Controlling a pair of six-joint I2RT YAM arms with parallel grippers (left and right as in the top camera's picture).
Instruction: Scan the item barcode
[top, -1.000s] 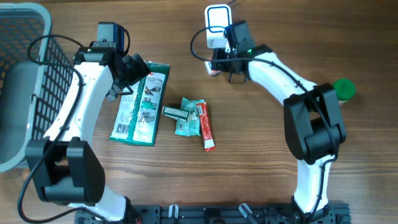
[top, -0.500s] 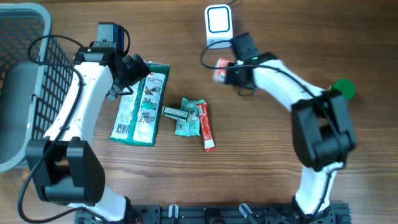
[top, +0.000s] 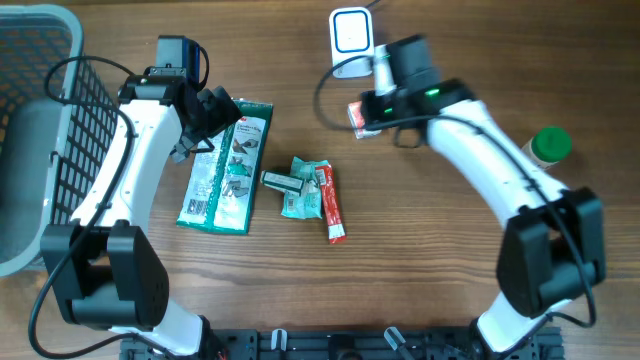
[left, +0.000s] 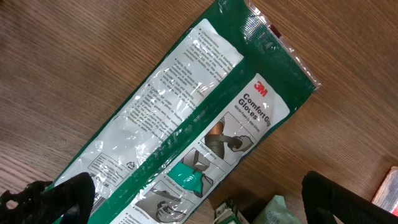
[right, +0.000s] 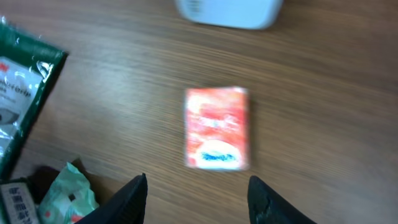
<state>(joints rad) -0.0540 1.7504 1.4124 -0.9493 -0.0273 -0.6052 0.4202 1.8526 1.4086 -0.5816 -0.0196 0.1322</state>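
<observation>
Right wrist view: right tool partly open, empty, over red packet; left tool wide open, empty.

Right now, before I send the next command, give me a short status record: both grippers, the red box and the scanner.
left gripper: open, above the glove pack, holding nothing
right gripper: open, above the red box, not gripping it
red box: lying on the table, close to the scanner
scanner: white, at the far side of the table
other items: small packets mid-table
</observation>
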